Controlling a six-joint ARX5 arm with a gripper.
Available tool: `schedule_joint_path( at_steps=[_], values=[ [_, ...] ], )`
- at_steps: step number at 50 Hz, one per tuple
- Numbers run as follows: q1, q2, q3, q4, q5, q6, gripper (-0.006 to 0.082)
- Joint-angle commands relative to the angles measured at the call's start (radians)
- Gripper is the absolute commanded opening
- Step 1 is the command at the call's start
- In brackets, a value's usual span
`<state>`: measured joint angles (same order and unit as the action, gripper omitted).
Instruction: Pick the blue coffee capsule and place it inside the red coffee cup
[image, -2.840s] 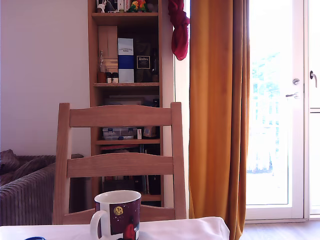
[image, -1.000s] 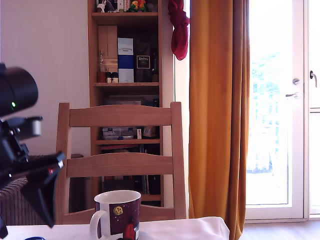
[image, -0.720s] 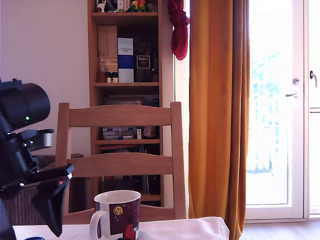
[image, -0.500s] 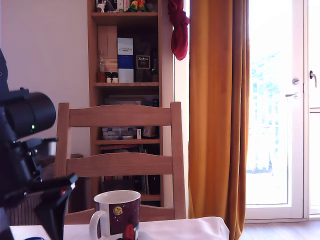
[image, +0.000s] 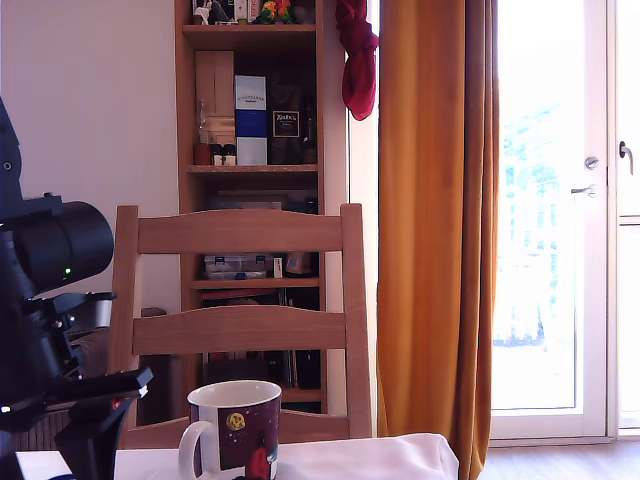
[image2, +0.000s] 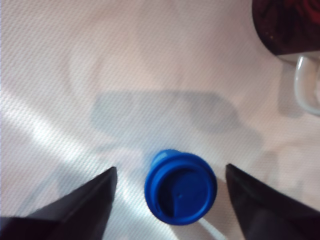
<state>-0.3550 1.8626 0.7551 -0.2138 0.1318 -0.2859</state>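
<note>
In the wrist view the blue coffee capsule (image2: 180, 187) stands upright on the white tablecloth, seen from above. My gripper (image2: 171, 172) is open, with one dark fingertip (image2: 85, 200) on each side of the capsule and a gap to each. The red coffee cup (image: 237, 427) stands on the table in front of the chair; its dark wall (image2: 287, 25) and white handle show at a corner of the wrist view. In the exterior view the arm (image: 50, 340) fills the left edge and the capsule is hidden behind it.
A wooden chair (image: 240, 325) stands right behind the table (image: 380, 458). Further back are a bookshelf (image: 255, 150), a sofa at the exterior view's left, an orange curtain (image: 435, 220) and a glass door (image: 555, 210).
The arm came in from the exterior view's left and has sunk toward the table, now covering the spot where the capsule's blue edge showed. The cup has not moved.
</note>
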Motion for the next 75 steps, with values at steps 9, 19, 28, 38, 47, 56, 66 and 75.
schedule_joint_path(
  at_steps=[9, 19, 28, 38, 47, 56, 66, 75],
  values=[
    [-0.003, 0.01, 0.006, 0.008, 0.019, 0.006, 0.0236],
    [-0.003, 0.01, 0.007, 0.008, 0.018, 0.006, 0.0236],
    [0.001, 0.007, 0.037, -0.002, 0.018, 0.005, 0.0236],
    [0.006, -0.006, 0.156, -0.075, 0.026, 0.006, 0.0236],
    [-0.009, -0.006, 0.277, -0.146, 0.025, 0.006, 0.0236],
    [-0.031, -0.006, 0.351, -0.183, 0.026, 0.006, 0.0236],
    [-0.064, -0.006, 0.39, -0.184, 0.031, 0.006, 0.0236],
    [-0.088, -0.006, 0.397, -0.178, 0.044, 0.004, 0.0236]
  ],
)
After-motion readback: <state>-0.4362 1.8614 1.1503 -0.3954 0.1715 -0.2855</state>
